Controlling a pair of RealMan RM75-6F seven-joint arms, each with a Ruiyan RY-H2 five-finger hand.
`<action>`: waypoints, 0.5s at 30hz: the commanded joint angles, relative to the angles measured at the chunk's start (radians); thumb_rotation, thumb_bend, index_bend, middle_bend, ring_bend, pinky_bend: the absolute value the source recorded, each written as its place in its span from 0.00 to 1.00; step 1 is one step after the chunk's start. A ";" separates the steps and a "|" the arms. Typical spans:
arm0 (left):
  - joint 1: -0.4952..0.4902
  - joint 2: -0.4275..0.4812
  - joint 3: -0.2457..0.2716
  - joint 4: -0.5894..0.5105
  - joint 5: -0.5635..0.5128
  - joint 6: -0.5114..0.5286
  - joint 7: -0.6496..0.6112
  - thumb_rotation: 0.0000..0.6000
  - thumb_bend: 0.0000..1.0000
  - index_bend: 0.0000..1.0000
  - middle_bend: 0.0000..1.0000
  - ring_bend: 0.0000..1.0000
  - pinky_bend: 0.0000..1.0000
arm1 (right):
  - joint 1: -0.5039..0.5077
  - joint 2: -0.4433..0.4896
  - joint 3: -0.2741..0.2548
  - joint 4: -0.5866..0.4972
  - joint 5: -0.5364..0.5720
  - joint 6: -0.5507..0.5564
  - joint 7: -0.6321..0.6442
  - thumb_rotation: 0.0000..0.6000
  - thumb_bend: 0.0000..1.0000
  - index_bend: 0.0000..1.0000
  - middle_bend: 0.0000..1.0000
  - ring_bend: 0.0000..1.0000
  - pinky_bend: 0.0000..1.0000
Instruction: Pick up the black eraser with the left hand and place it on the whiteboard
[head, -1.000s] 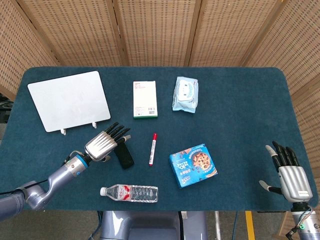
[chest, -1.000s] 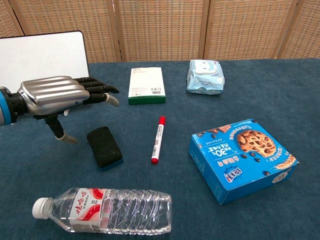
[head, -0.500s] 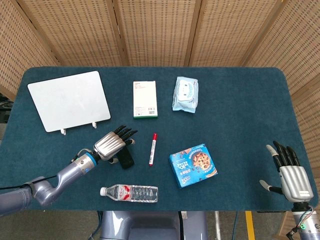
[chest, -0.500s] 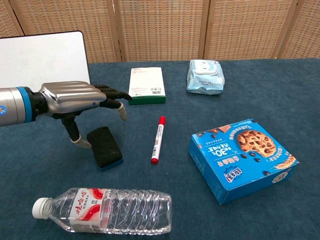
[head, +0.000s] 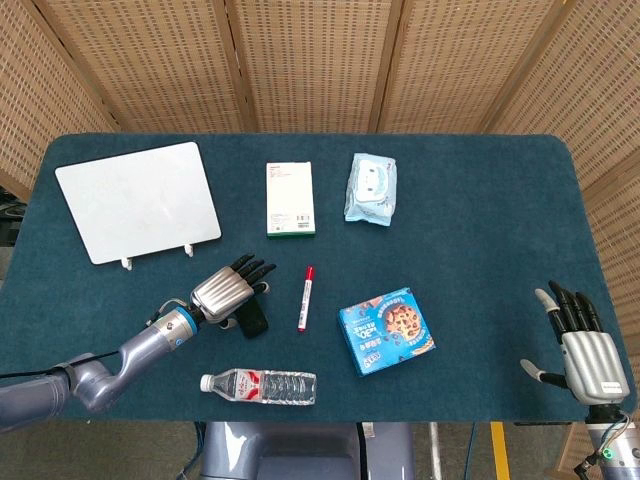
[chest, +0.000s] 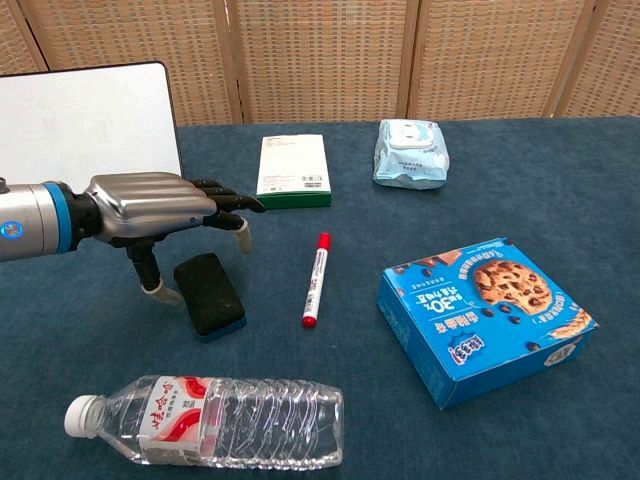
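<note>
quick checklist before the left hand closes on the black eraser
1. Left hand over the black rectangular eraser: ok, it hovers above the eraser's far end.
2. Hand holds nothing: ok, fingers spread, thumb down at the eraser's left edge.
3. Thumb touching the eraser: cannot tell.
4. Room around the eraser: ok, the red marker pen and the clear plastic water bottle lie apart from it.
5. White rectangular whiteboard bare for the placing: ok, nothing lies on it.
6. Right hand out of the way: ok, open at the table's near right edge.
</note>
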 joint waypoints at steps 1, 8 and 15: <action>-0.002 0.001 0.005 -0.001 -0.008 -0.004 0.008 1.00 0.18 0.27 0.00 0.00 0.00 | 0.000 0.000 0.000 0.000 -0.002 0.001 0.000 1.00 0.05 0.03 0.00 0.00 0.00; -0.006 -0.005 0.014 -0.002 -0.022 -0.009 0.029 1.00 0.18 0.28 0.00 0.00 0.00 | -0.001 -0.001 0.000 0.000 -0.002 0.004 0.001 1.00 0.05 0.03 0.00 0.00 0.00; -0.010 -0.014 0.019 0.001 -0.037 -0.012 0.043 1.00 0.19 0.29 0.00 0.00 0.00 | -0.002 -0.001 0.001 0.000 -0.002 0.007 0.004 1.00 0.05 0.03 0.00 0.00 0.00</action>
